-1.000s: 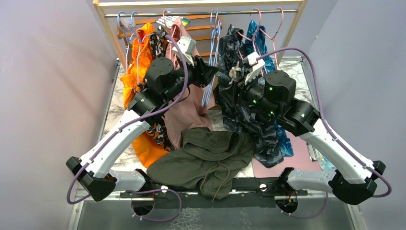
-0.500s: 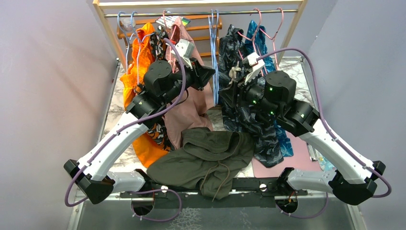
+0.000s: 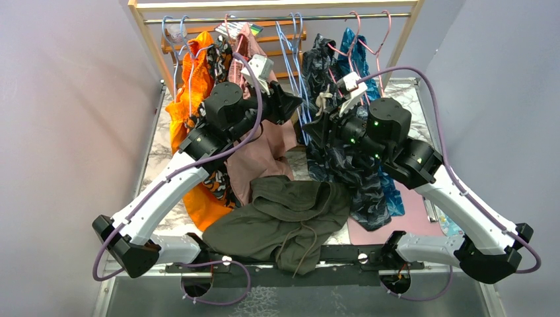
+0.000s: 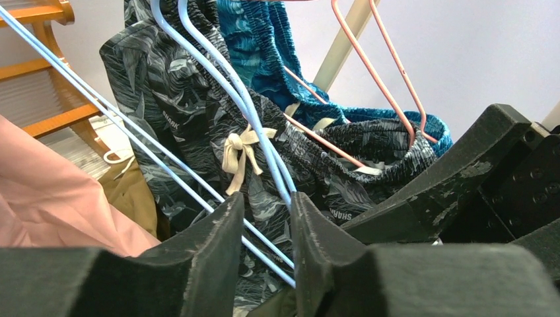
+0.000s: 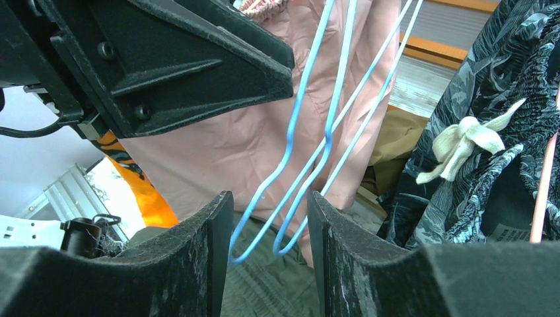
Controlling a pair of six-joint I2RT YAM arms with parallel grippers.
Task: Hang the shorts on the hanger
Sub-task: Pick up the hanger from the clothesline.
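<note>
My left gripper (image 4: pixel 269 224) is up at the wooden clothes rack (image 3: pixel 148 39). Its jaws are a narrow way apart, and the thin light-blue wire hanger (image 5: pixel 328 142) runs down between them. I see space on either side of the wire, so I am not pinching it. My right gripper (image 5: pixel 269 224) faces it from the other side, just beside it. Its jaws are wider apart, and the hanger's lower bend dips into the gap without touching either finger. A second blue wire of the same kind hangs against the first, and I cannot tell which strand belongs to which. The hanger slants from the rail between a dusty-pink garment (image 3: pixel 264 155) on my left and dark grey leaf-print shorts (image 4: pixel 178 99) with a cream bow (image 4: pixel 239 146) on my right. Behind those hang pink wire hangers (image 4: pixel 389 79). The dark olive-green cloth shorts (image 3: pixel 284 214) lie crumpled at the near edge of the marble table (image 3: pixel 155 148), between my two bases. Their drawstring trails toward me, well apart from both grippers.
</note>
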